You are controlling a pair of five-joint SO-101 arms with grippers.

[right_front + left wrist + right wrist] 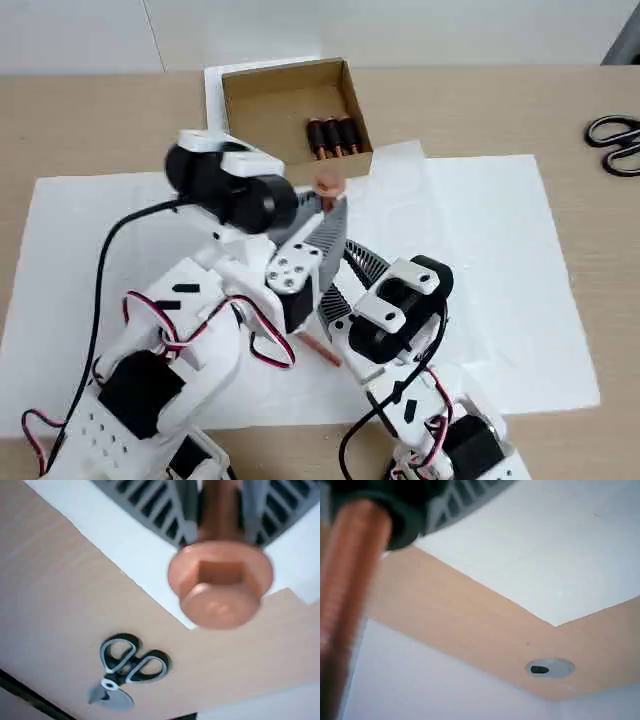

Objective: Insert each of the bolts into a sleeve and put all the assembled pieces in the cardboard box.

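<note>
Where the right hand (415, 515) sits nearest the front of the tabletop (100, 120), a black sleeve (402, 522) shows at its tip. An orange threaded shaft (350, 590) runs out of the sleeve back toward the wrist. Whether that hand is clamped on the sleeve I cannot tell.

Just beyond, the left hand (220, 532) is closed on a bolt (220, 580). It pinches the bare shank right behind the head, which juts past the fingertips. Hand and bolt are raised over the white paper (480, 250), with the head just short of the near wall of the box (270, 110). Whether the shaft in the sleeve is this same bolt's other end is unclear.

Farther on, three sleeved pieces (334, 137) lie side by side inside the box, against one side wall. Scissors (615, 143) lie well apart, off to the right.

I judge the joining step to be in hand rather than the drop, since no sleeve shows behind the head that the left hand holds. The next move calls for keeping shaft and bore on one line and seating the sleeve up to the head. One hand must then let go, so the other can carry the piece over the wall into the free part of the box.
</note>
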